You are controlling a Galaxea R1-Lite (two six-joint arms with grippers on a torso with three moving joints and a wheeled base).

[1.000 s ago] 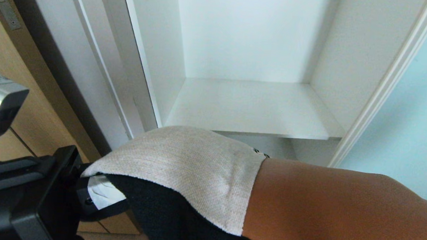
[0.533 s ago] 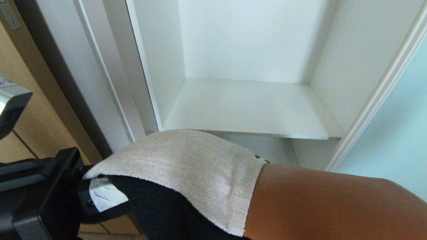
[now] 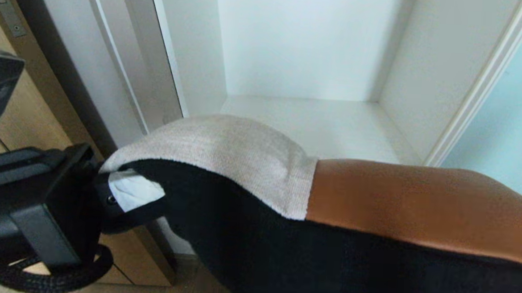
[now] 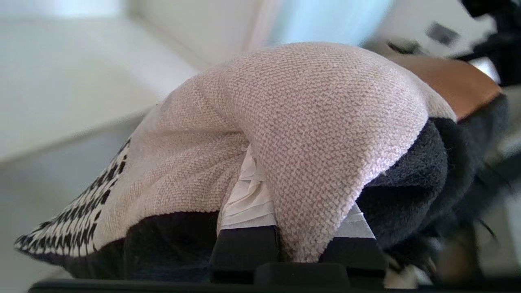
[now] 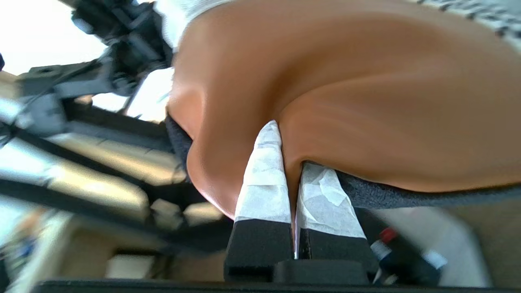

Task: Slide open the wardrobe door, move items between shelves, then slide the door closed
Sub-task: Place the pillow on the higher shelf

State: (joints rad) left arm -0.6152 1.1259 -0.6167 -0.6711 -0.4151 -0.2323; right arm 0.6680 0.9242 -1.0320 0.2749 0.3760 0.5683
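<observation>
A: Do you see any brand, label or writing here?

B: No, nothing that I can read. The left gripper (image 3: 126, 195) has white tape on its fingers (image 4: 248, 203), and the tape is blank. The right gripper (image 5: 295, 179) has the same blank white tape on its fingers (image 5: 264, 179). A small red and white part shows near the base of the right gripper, but it is too blurred to read.

A: How does the left arm stand?

B: In the head view it comes in from the lower left, and the gripper points to the right. The fingers are clenched on a fold of cream fabric at the left corner of the cushion (image 3: 329, 212).

A: And the right arm?

B: It does not show in the head view. In the right wrist view its fingers are pinched nearly together on a fold of the rust-brown leather panel, at the other side of the cushion.

A: So where is the cushion?

B: It hangs between both grippers, in front of the open wardrobe. Its top edge covers the front edge of the white shelf (image 3: 333, 123). Whether it touches the shelf, I cannot tell. The houndstooth strip shows in both wrist views.

A: And the sliding wardrobe door (image 3: 507, 132)?

B: The pale-blue panel stands at the right of the opening. At the left is a tan wood door (image 3: 3, 128).
</observation>
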